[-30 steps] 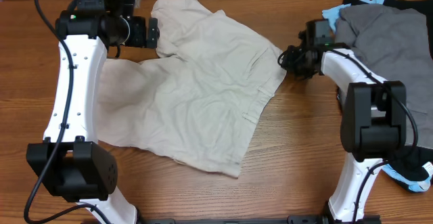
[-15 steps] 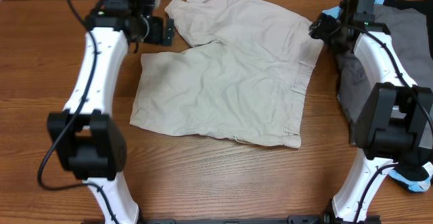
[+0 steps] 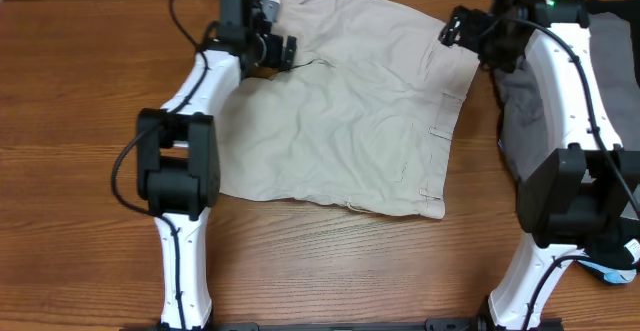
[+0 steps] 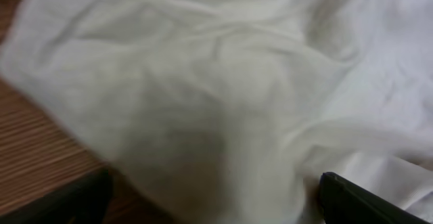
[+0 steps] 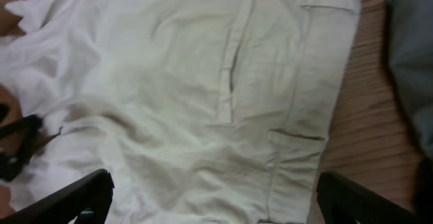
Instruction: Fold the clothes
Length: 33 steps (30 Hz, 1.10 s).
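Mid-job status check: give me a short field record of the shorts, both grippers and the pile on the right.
beige shorts: spread out on the table, wrinkled, waistband along the right edge, not yet folded
left gripper: open, at the shorts' far left leg, gripping nothing
right gripper: open, by the far waistband corner, gripping nothing
grey garment: right of the shorts, partly hidden by the right arm

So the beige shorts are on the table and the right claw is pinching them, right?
No. The right gripper is open, fingers wide apart over the beige shorts, as the right wrist view shows. The shorts do lie on the table.
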Each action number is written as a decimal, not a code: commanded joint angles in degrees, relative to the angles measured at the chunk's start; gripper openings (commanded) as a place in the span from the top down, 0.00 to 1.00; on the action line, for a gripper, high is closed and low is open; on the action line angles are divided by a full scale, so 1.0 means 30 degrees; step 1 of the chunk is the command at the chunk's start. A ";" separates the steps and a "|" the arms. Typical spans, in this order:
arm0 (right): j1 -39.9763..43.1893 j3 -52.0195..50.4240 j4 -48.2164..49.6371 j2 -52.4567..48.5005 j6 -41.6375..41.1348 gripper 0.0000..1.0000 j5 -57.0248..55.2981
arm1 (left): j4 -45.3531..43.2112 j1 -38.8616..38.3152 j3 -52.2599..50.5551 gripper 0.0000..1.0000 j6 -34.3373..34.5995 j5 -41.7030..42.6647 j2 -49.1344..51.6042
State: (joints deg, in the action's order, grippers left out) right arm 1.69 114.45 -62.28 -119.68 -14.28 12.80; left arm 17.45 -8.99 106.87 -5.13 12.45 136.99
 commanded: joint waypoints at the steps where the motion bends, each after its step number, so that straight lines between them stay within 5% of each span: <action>1: -0.0721 0.0481 -0.0219 0.0641 0.0270 0.00 -0.0109 | -0.0517 -0.0663 0.0182 0.09 -0.0146 -0.0350 0.0860; 7: -0.1195 0.0481 -0.0444 0.0641 0.0197 0.00 -0.0102 | 0.0452 -0.0867 0.0182 0.37 0.1071 -0.2783 0.1392; 10: -0.1209 0.0474 -0.0794 0.0641 0.0197 0.00 -0.0102 | 0.1821 -0.0838 0.0182 0.64 0.2739 -0.4692 0.1392; 12: -0.1209 0.0466 -0.0984 0.0641 0.0197 0.00 -0.0102 | 0.3053 -0.0823 0.0182 0.73 0.3767 -0.6062 0.1413; 21: -0.1209 0.0459 -0.1909 0.0634 0.0189 0.00 -0.0102 | 0.9857 -0.0233 0.0182 0.65 0.4874 -0.6521 0.1413; 29: -0.1209 0.0291 -0.3140 0.0634 0.0197 0.00 -0.0102 | 1.6582 0.1049 0.0182 0.34 0.4707 -0.5151 0.1413; 33: -0.1209 0.0211 -0.3541 0.0634 0.0197 0.00 -0.0102 | 1.8557 0.1698 0.0350 0.34 0.3942 -0.3949 0.1290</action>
State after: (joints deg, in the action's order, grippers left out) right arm -1.96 114.48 -72.60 -119.50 -13.89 12.67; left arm 69.63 -5.61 111.09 9.26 0.30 136.40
